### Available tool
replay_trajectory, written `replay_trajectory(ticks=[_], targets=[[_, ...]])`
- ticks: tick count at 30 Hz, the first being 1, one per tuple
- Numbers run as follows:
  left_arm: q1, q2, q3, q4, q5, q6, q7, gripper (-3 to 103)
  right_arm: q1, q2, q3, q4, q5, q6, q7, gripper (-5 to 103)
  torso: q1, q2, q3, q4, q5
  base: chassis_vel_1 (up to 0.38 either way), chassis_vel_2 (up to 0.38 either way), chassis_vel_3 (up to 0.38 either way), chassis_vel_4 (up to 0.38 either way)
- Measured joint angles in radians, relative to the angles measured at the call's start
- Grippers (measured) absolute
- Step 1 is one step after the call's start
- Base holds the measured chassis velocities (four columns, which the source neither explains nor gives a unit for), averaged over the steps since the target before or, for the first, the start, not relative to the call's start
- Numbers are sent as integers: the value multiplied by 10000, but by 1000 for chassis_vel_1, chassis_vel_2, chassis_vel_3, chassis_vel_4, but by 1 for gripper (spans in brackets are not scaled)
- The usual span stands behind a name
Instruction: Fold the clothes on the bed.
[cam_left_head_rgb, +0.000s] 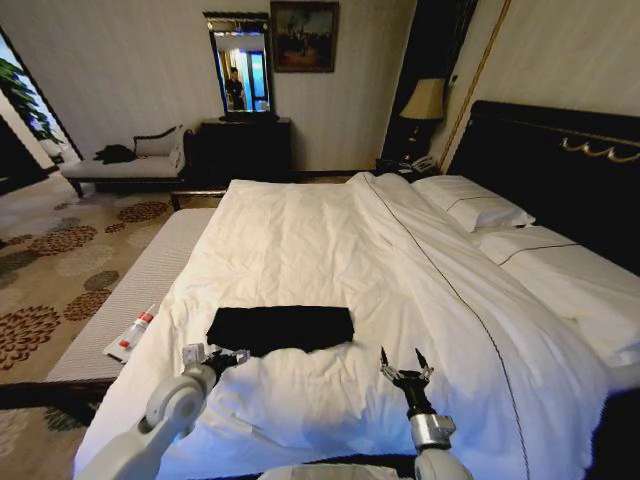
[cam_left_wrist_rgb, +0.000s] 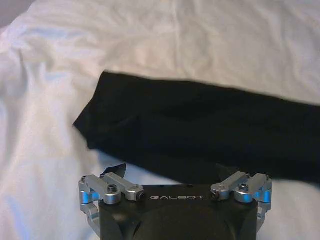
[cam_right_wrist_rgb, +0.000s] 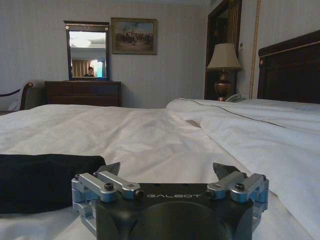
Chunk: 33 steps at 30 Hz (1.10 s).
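The shirt lies on the bed near its foot, folded into a flat black rectangle with its long side across my view. No lettering shows on it from my head; the black is too dark for me to read any folds or seams.

My left claw sits just at the shirt's near left corner, low over the sheet. In my left wrist view the claw is spread wide, holding nothing, and its left dark fingertip stands just short of the shirt's near edge, while the right one overlaps the shirt; I cannot tell whether that one touches the cloth, since black meets black there. The shirt runs off that picture on one side, so its far end is cut off.

My right claw stands beside the shirt's near right corner, apart from it, over bare sheet. It too is wide and empty. From my right wrist the claw looks flat along the bed, and the shirt shows as a low dark mound off to one side, its other end cut by the frame and its near part hidden behind my own fingers.

The duvet is heaped along the right side of the bed, hiding the mattress beneath it. Both my forearms are cut off at the bottom of my head view.
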<state>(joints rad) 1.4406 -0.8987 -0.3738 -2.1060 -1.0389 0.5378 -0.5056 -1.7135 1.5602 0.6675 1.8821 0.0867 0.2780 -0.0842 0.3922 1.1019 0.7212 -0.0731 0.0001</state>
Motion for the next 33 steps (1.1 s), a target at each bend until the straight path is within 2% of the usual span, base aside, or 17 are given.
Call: replay_trajectory(ticks=[3,6,10,16,19,23,33], targets=[[-401,-100,186,-8,-117,-260,35,100,-24,2,-10,7,-7,6,0,100,0,0,0,-1,0,0,0,0,0],[-1861,-472,1019,517,-430,-692,-11,100,-100,-21,-19,28,-31,18,0,100,1,0,0,-9,-1,0,0,0,0],[-2945,-863,1793,1364,-588,-1111,-26,100,-111,-90,-12,35,-31,20,1,100,4,-1,2,-5,-1,0,0,0,0],[-3778,-999,2661,2347,-430,-1040,-99,100,-105,-159,22,43,-3,7,5,100,3,-1,2,-5,-1,0,0,0,0],[-3639,-795,2755,2267,-371,-901,-123,100,-106,-162,41,62,7,-2,11,100,3,-2,2,-3,1,0,0,0,0],[-2838,-399,2459,1716,-359,-699,-129,100,-117,-148,71,69,48,-6,17,100,2,-1,0,-2,0,0,0,0,0],[-1119,-200,1837,1040,234,-674,-52,100,-156,-148,43,68,51,6,24,100,2,-2,0,-1,-1,0,0,0,0]])
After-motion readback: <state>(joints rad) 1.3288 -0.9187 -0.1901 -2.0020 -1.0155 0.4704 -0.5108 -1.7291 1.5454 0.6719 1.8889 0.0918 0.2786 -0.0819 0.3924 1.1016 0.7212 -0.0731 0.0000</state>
